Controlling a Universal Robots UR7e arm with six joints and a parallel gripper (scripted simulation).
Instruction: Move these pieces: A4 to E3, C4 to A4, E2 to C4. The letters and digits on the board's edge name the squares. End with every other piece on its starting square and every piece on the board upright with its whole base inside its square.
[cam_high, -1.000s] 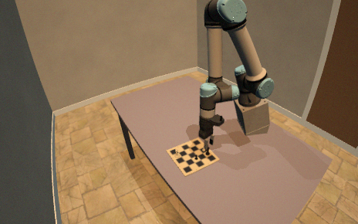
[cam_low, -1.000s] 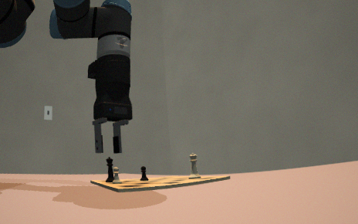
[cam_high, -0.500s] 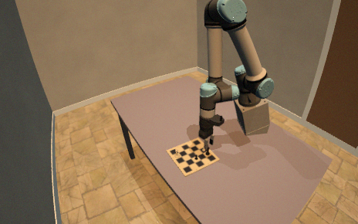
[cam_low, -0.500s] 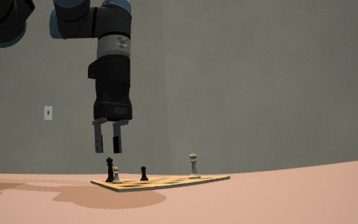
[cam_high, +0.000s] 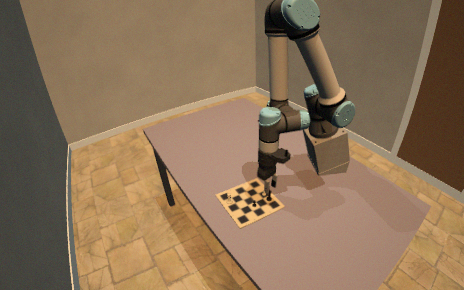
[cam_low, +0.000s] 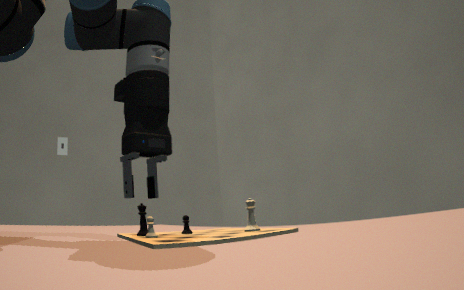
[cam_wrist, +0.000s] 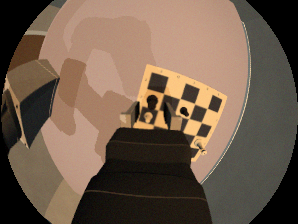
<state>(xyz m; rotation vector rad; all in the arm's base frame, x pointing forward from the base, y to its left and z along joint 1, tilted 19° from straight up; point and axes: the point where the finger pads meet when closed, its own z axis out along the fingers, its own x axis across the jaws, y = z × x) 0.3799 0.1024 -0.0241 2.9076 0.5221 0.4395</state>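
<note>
The chessboard (cam_high: 262, 215) (cam_low: 225, 237) (cam_wrist: 168, 74) carries four upright pieces; its edge labels are too small to read. A tall black piece (cam_high: 269, 198) (cam_low: 142, 220) (cam_wrist: 152, 102) stands close to a small white piece (cam_low: 151, 227) (cam_wrist: 148, 117). A small black piece (cam_high: 254, 204) (cam_low: 186, 224) (cam_wrist: 184, 111) stands further in. A tall white piece (cam_high: 229, 199) (cam_low: 251, 215) (cam_wrist: 200, 146) stands near the far side from them. My gripper (cam_low: 140, 194) (cam_wrist: 151, 108) is open and empty, pointing down just above the tall black piece's top. In the top view the fingers partly cover the small white piece.
The board lies on the pinkish table (cam_high: 325, 235) (cam_low: 350, 260) (cam_wrist: 200, 40), near its long edge. The arm's base block (cam_high: 327, 152) (cam_wrist: 34, 80) stands across the table from the board. Arm shadows fall on the table beside the board.
</note>
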